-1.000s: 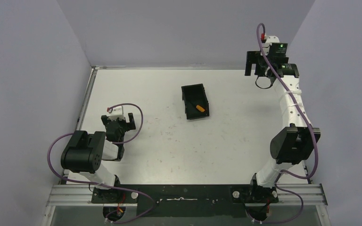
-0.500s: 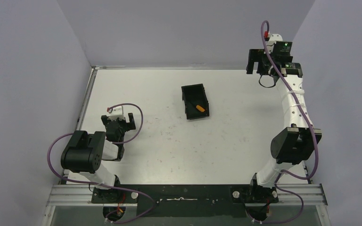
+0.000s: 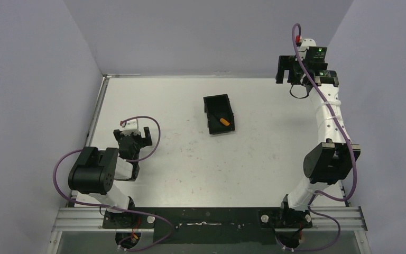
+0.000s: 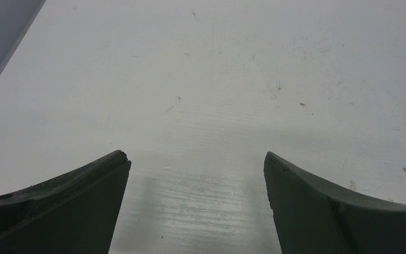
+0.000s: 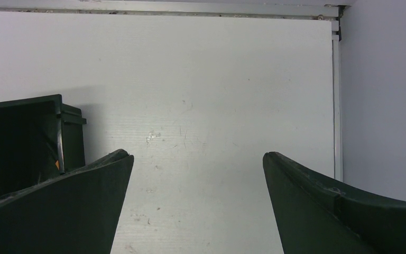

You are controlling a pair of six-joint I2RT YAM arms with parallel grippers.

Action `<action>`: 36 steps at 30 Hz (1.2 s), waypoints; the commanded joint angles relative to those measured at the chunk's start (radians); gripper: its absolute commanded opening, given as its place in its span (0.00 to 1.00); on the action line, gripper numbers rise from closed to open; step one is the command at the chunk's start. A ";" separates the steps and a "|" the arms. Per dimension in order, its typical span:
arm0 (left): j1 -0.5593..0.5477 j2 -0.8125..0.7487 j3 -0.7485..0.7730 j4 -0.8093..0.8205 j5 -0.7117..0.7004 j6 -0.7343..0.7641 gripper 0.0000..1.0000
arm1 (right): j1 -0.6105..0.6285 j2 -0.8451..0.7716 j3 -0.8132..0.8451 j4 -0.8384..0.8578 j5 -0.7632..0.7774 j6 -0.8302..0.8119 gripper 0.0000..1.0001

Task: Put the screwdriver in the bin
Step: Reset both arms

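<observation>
You are looking at what I judge to be the closing step. The screwdriver (image 3: pixel 223 121) is lying inside the bin (image 3: pixel 211 101), toward its near end, and the bin is sitting at about 12 o'clock from the middle of the table (image 3: pixel 180 169).

The right gripper (image 3: pixel 286 79) is hanging out at 2 o'clock by the far corner, well apart from the bin. Its jaws are standing wide apart and gripping nothing. In the right wrist view only an orange sliver is showing in the bin, probably the handle.

The left gripper (image 3: pixel 133 142) is resting at 9 o'clock, jaws likewise spread, with only bare table showing between them.

Nothing is needing a grasp now. The next move is only asking you to bring the arms home without brushing the bin.

Counting: you are seeing one screwdriver, one bin and two grippers.
</observation>
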 commanded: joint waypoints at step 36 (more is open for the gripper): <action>-0.002 -0.004 0.019 0.053 0.009 0.006 0.97 | 0.036 -0.030 0.018 0.029 0.007 -0.027 1.00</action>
